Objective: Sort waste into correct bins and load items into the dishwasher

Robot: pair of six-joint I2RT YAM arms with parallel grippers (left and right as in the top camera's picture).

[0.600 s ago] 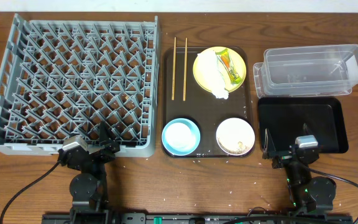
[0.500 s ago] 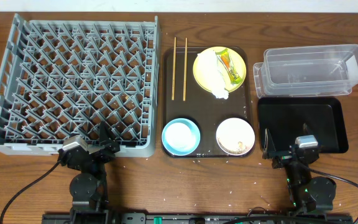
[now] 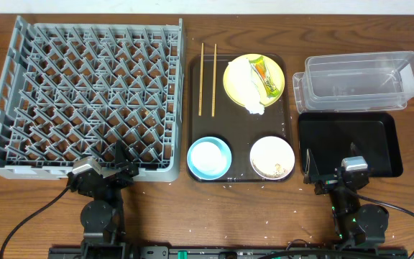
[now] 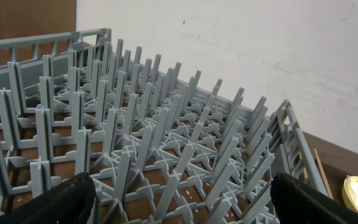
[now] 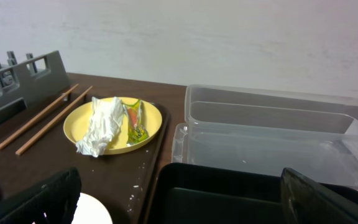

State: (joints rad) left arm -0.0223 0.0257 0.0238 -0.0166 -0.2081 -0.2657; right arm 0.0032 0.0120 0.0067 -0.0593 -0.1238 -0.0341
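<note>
The grey dishwasher rack (image 3: 85, 93) fills the left of the table. On the brown serving tray (image 3: 239, 122) lie chopsticks (image 3: 208, 68), a yellow plate (image 3: 229, 80) carrying a crumpled napkin (image 3: 246, 86) and a snack wrapper (image 3: 266, 78), a light blue bowl (image 3: 209, 157) and a white bowl (image 3: 272, 157) with food scraps. The clear tub (image 3: 361, 80) and black tray (image 3: 351, 144) sit at the right. My left gripper (image 4: 182, 205) stands open at the rack's near edge, holding nothing. My right gripper (image 5: 185, 202) stands open over the black tray's (image 5: 229, 193) near left corner, also holding nothing.
Both arm bases sit at the table's front edge. A pale wall rises behind the rack (image 4: 166, 124) and the tub (image 5: 272, 137). Small white crumbs dot the wooden table in front of the serving tray.
</note>
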